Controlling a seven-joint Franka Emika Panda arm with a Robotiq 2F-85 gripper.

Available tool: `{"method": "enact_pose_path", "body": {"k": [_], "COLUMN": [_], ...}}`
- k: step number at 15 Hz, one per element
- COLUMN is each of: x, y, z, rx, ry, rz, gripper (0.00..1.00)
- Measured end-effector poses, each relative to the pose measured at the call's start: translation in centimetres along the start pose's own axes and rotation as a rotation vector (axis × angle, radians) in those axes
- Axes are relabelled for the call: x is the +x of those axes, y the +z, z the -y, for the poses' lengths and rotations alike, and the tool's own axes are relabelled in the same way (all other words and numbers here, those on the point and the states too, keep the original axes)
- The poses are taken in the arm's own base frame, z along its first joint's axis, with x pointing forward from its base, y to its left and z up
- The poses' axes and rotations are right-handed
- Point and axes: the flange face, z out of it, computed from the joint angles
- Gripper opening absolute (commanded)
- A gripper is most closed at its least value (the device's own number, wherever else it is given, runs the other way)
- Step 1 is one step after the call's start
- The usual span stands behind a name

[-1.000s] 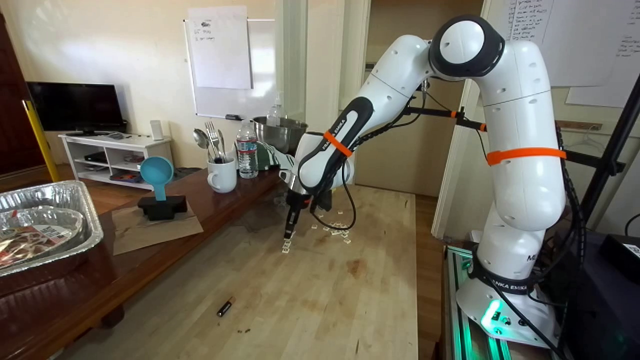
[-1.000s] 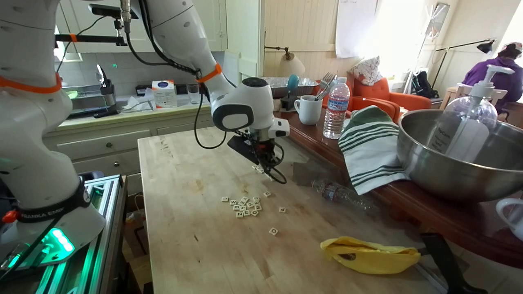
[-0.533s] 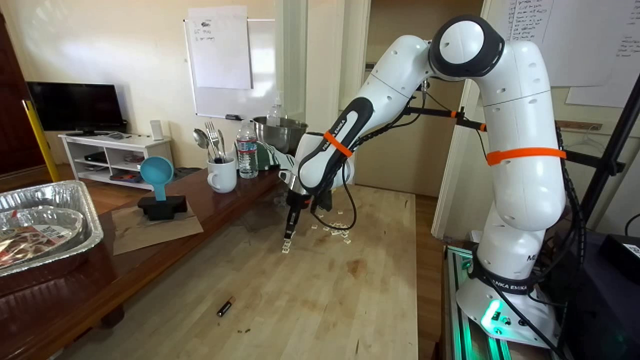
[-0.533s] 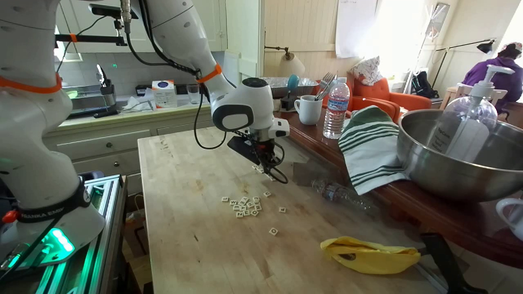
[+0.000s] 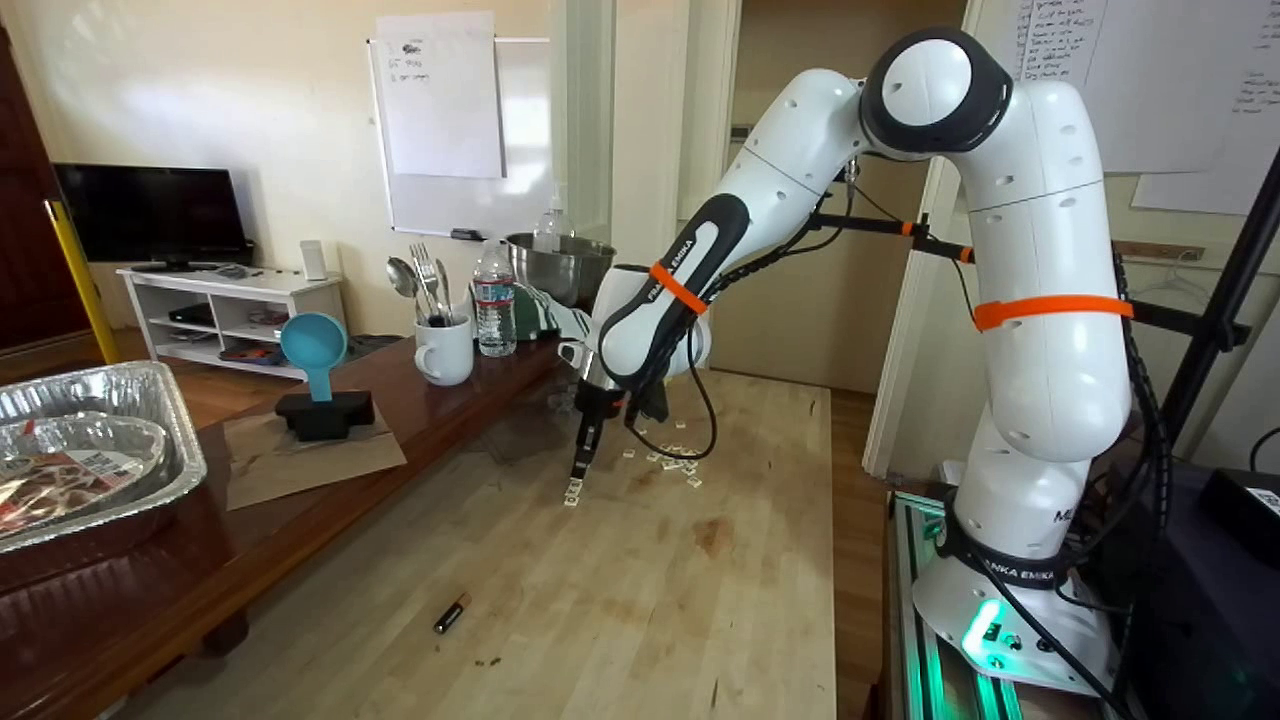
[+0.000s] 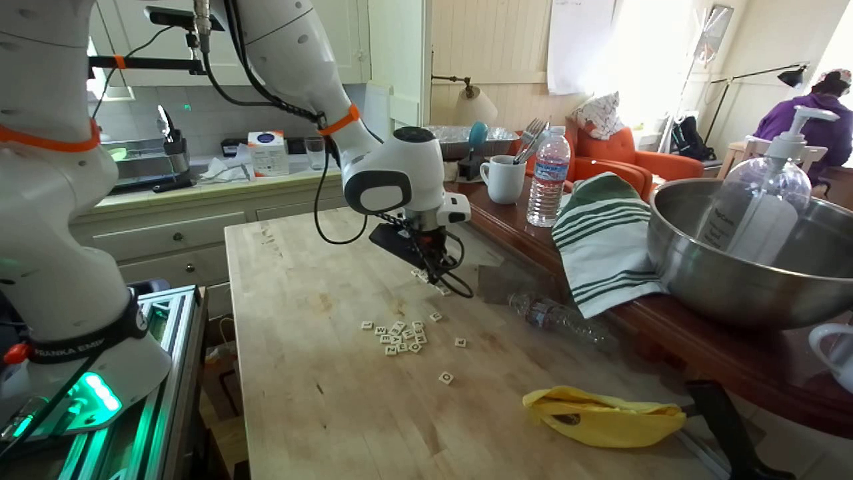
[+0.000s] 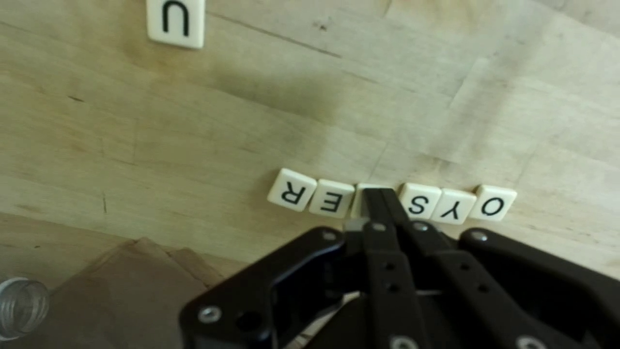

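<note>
My gripper (image 7: pixel 379 191) is shut, its two black fingertips pressed together with nothing seen between them. The tips are over a cream letter tile (image 7: pixel 357 203) and hide its letter; I cannot tell if they touch it. That tile is in a row between an E tile (image 7: pixel 332 198) and an S tile (image 7: pixel 420 199). An R tile (image 7: pixel 292 189) is at the left end; a Y tile (image 7: pixel 453 206) and an O tile (image 7: pixel 493 202) are at the right. A U tile (image 7: pixel 176 22) lies apart. In an exterior view my gripper (image 5: pixel 579 478) points down at the row (image 5: pixel 571 498).
Several loose tiles (image 6: pixel 402 337) lie on the wooden table (image 6: pixel 360 413). A clear bottle (image 6: pixel 556 320), a yellow banana-shaped pouch (image 6: pixel 603 417) and a battery (image 5: pixel 452 613) lie there too. A raised brown ledge (image 5: pixel 430 440) bears a mug (image 5: pixel 445 352), a water bottle (image 5: pixel 494 305) and a steel bowl (image 6: pixel 753 280).
My gripper and arm have shifted very slightly, to the right in an exterior view where the tile row is near the tips. The tiles look unmoved and the gripper's fingers look the same.
</note>
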Motion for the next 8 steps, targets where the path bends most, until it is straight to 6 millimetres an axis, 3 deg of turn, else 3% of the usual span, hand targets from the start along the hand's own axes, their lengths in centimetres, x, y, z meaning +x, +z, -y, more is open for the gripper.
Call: {"method": "enact_pose_path", "body": {"k": [8], "x": [0.0], "y": [0.0], "z": [0.02], "rx": [0.001], "ry": [-0.006], "rz": [0.0], "gripper": [0.0]}}
